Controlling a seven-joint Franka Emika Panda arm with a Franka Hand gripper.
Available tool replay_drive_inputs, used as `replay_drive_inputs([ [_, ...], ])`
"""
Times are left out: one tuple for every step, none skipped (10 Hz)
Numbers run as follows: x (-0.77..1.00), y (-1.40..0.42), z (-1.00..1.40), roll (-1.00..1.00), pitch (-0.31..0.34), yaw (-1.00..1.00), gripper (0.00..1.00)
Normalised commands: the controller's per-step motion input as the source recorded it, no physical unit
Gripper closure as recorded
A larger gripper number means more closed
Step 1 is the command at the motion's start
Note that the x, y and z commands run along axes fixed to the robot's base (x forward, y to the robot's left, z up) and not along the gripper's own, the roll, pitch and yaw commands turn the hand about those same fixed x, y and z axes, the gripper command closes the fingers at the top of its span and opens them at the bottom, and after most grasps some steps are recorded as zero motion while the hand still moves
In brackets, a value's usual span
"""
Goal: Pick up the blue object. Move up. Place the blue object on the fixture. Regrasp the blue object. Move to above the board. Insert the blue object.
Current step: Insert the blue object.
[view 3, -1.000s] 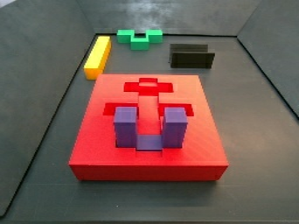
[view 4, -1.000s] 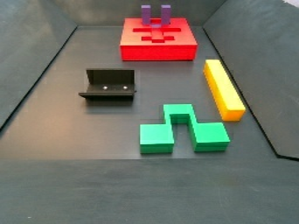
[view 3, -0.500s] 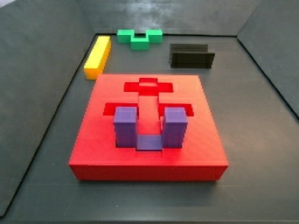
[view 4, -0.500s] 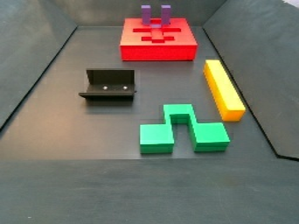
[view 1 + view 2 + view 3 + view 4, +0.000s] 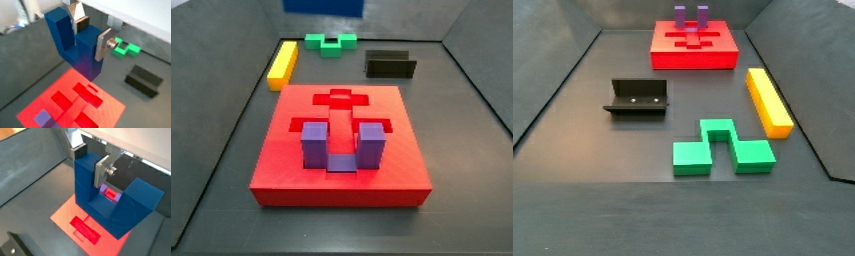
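Observation:
My gripper [image 5: 90,37] is shut on one prong of the deep-blue U-shaped blue object [image 5: 67,40], prongs up, base hanging down; both wrist views show it [image 5: 133,203]. It hangs high above the red board [image 5: 73,100], whose recesses lie below it [image 5: 73,213]. In a side view only the blue object's lower edge [image 5: 322,6] shows at the frame's top, over the far end of the floor; the gripper itself is out of both side views. The board [image 5: 291,170] lies flat [image 5: 694,58]. The black fixture [image 5: 390,64] stands empty [image 5: 637,97].
A purple U-shaped block [image 5: 342,145] stands in the board's recess [image 5: 691,14]. A green notched block [image 5: 331,42] and a yellow bar [image 5: 282,63] lie on the floor [image 5: 720,148], [image 5: 768,100]. Grey walls ring the floor.
The blue object's lower edge has come into the top of a side view, where nothing showed before. Nothing on the floor has moved.

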Motion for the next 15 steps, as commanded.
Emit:
replay_drive_inputs([
  [0.38,0.00,-0.83,0.00,-0.147,-0.50,1.00],
  [0.39,0.00,-0.78,-0.04,-0.153,-0.38,1.00],
  [0.42,0.16,-0.88,-0.05,-0.084,-0.15,1.00],
  [0.38,0.25,-0.93,-0.10,-0.047,0.00,1.00],
  [0.24,0.21,-0.87,-0.10,-0.013,0.18,1.00],
  [0.17,0.05,-0.62,0.00,0.009,0.45,1.00],
  [0.17,0.00,-0.44,0.05,0.070,0.25,1.00],
  [0.00,-0.07,-0.12,0.00,-0.036,0.00,1.00],
  [-0.13,-0.18,-0.24,0.00,-0.010,0.03,1.00],
  [-0.25,-0.10,-0.36,-0.06,0.000,0.00,1.00],
  [-0.25,-0.05,-0.37,-0.08,0.000,0.00,1.00],
  [-0.13,-0.03,-0.34,-0.03,0.000,0.19,1.00],
  [-0.08,0.00,-0.28,-0.02,0.000,0.37,1.00],
  [0.00,0.00,-0.25,0.00,0.000,0.37,1.00],
  [0.00,0.01,-0.24,0.00,0.000,0.38,1.00],
])
